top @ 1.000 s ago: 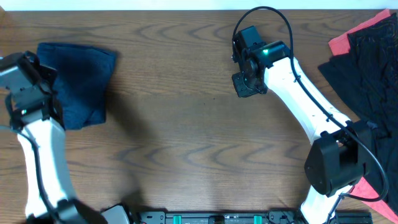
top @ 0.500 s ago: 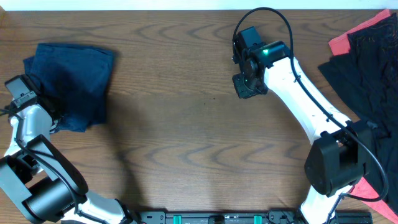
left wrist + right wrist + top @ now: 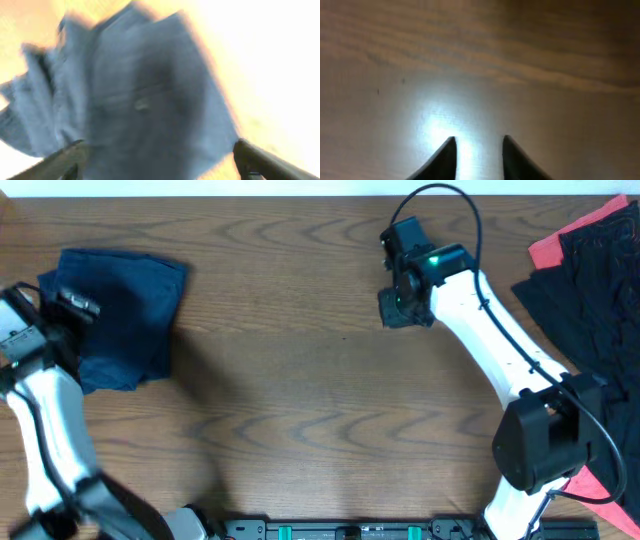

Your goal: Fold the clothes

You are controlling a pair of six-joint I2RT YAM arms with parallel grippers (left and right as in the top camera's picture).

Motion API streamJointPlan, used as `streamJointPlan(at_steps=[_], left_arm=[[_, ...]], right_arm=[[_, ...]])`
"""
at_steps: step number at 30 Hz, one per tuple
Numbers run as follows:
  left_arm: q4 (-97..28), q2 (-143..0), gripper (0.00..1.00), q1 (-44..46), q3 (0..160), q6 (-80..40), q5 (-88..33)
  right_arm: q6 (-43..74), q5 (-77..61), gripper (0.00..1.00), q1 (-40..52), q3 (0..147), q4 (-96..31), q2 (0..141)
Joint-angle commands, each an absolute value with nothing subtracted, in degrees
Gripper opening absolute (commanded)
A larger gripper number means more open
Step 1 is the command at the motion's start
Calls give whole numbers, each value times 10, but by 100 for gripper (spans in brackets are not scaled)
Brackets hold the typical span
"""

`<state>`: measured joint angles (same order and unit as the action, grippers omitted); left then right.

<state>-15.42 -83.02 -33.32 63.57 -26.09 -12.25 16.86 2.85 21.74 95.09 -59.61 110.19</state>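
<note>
Looks like one piece is done: the dark navy-blue cloth garment (image 3: 125, 310) is lying folded at the far left of the brown wooden table (image 3: 300, 380). The left gripper (image 3: 159, 150) is hanging over it, jaws wide apart and empty. The right gripper (image 3: 477, 150) is hovering over bare wood, slightly parted, gripping nothing. The heap of black clothes (image 3: 595, 300) and the coral-red cloth piece (image 3: 555, 245) are sitting rumpled at the right edge, so I'm guessing most of it is left

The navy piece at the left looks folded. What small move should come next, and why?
Probably swing the right gripper toward the black and coral-red garment pile. The folded dark navy cloth lies flat by the open, empty left gripper, while the right one hangs open over bare wooden table, holding nothing.
</note>
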Motion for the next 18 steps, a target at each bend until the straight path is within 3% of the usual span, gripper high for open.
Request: streamJointPlan(at_steps=[1,2,4,18], left_arm=[[-154,-784,98,-305,639,-186,-141],[-155,-773,98,-294,639,-176,-141],[-163,-759,98,-269,639,-176,-139],[-329,-753,98,-14,639,-56,-42]], right_arm=[[201,-6,61,183,955,-579,1093],[202,-22,80,173,955,-571,1093],[201,-38,99,155,955,-563,1093],[140,-84,99,8,955,-579,1090]])
